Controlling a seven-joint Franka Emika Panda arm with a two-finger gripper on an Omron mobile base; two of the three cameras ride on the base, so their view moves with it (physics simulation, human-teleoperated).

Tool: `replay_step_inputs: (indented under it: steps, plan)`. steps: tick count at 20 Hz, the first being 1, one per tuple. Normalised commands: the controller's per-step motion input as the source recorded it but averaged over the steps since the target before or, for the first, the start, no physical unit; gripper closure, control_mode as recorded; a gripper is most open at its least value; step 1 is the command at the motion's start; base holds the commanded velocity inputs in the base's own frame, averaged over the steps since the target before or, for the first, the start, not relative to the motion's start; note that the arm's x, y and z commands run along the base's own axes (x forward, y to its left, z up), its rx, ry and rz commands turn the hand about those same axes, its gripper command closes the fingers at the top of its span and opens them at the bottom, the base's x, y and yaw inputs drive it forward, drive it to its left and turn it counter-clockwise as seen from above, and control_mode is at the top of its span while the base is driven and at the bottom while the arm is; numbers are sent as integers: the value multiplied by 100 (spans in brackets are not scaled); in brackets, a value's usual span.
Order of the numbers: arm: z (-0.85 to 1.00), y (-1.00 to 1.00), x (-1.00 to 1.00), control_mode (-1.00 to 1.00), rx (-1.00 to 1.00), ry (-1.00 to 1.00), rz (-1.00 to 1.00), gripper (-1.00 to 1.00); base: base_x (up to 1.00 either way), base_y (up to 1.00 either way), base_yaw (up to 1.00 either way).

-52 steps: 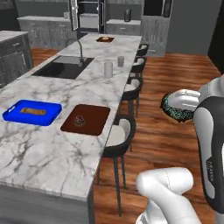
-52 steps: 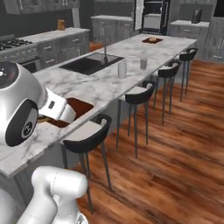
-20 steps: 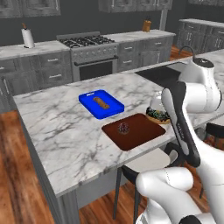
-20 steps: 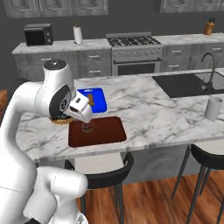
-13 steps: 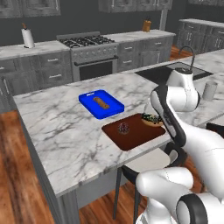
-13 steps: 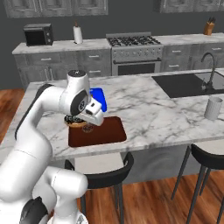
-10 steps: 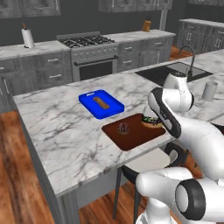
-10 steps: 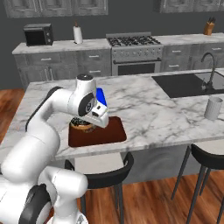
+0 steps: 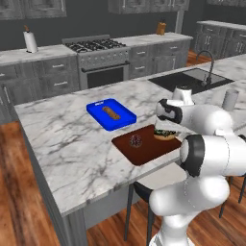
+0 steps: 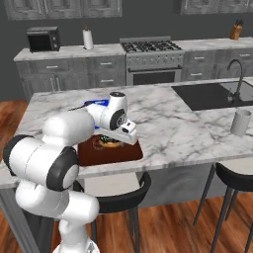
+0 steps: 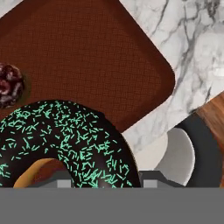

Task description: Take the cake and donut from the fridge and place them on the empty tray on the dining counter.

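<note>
Up close, dark-frosted donut [image 11: 65,144] with green sprinkles, tan base.

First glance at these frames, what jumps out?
The donut, dark-frosted with green sprinkles, looms large at the bottom of the hand view, held by the claw low over the reddish-brown tray on the marble dining counter. The small maroon cake already sits on that tray, apart from the donut. Just behind it lies a bright blue tray holding a brown bar.
</note>
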Motion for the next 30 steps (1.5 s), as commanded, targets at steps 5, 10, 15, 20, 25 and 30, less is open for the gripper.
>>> replay_step_inputs:
  steps: [5, 10, 15, 20, 25, 30]
  plan:
    - [-66, -1, 99, -100, 0, 16, 1, 100, 0, 0, 0]
    - [-59, -8, 69, -100, 0, 0, 3, 100, 0, 0, 0]
    - [-45, -17, 31, -100, 0, 0, 5, 100, 0, 0, 0]
    - [-42, -1, 17, -100, 0, 0, 1, 100, 0, 0, 0]
    - [-39, 2, 8, -100, 0, 2, 0, -100, 0, 0, 0]
    - [13, 7, -41, -100, 0, -9, 0, -100, 0, 0, 0]
